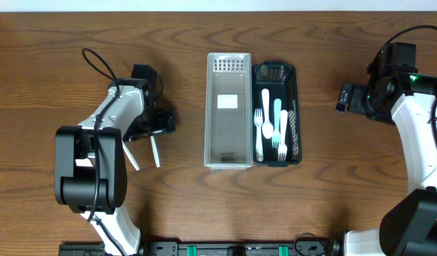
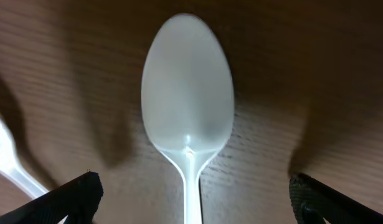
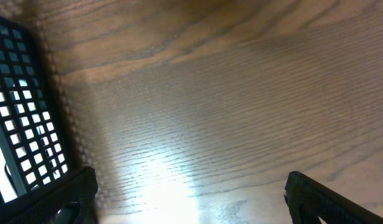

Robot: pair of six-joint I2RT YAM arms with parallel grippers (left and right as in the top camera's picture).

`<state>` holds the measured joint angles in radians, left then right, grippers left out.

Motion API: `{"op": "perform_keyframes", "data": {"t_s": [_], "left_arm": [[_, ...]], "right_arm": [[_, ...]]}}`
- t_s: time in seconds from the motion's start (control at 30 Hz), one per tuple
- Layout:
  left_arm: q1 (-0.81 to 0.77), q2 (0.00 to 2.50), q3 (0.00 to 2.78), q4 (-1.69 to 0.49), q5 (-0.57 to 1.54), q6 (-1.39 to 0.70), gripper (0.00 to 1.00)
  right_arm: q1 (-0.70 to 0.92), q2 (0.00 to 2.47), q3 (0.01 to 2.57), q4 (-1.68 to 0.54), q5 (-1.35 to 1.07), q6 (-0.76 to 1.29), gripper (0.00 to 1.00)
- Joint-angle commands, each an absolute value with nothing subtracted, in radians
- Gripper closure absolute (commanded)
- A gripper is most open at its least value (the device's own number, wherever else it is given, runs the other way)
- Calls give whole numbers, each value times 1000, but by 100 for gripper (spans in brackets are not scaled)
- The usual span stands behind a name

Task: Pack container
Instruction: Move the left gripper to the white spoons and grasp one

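A white plastic spoon point(image 2: 187, 87) lies on the wooden table, its handle running between the open jaws of my left gripper point(image 2: 194, 190), which is low over it and not closed on it. In the overhead view my left gripper point(image 1: 160, 121) stands over the spoon's bowl and only the handle point(image 1: 155, 151) shows. A second white utensil point(image 1: 133, 158) lies just left of it and also shows in the left wrist view point(image 2: 7, 155). The black mesh container point(image 1: 295, 114) holds several white forks and spoons point(image 1: 271, 124). My right gripper point(image 1: 344, 98) is open and empty over bare table point(image 3: 191, 186).
A clear plastic tray point(image 1: 229, 160) lies directly against the black container's left side. The black container's mesh wall shows at the left edge of the right wrist view point(image 3: 17, 106). Cables loop near both arms.
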<state>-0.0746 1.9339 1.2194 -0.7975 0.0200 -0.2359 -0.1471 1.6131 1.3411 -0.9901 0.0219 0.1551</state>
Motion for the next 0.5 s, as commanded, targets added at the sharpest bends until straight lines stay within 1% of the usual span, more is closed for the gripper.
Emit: {"op": "perform_keyframes", "data": {"t_s": [0.0,0.23,0.37,0.43,0.47], "left_arm": [[-75,1946,1182,-777,20,-234,2],[-74,1946,1101,-706,90,-234,1],[-74,1946,1081,-706,102,-234,10],[-74,1946,1081,-718,102,-234,19],[-74,1946,1081,-723,101,-234,26]], "right_arm": [[-147,1610,1340,-990,18,144,1],[-147,1610,1340,-991,18,141,1],[-147,1610,1340,-991,19,141,1],[-147,1610,1340,-991,19,141,1],[-147,1610,1340,-991,19,141,1]]}}
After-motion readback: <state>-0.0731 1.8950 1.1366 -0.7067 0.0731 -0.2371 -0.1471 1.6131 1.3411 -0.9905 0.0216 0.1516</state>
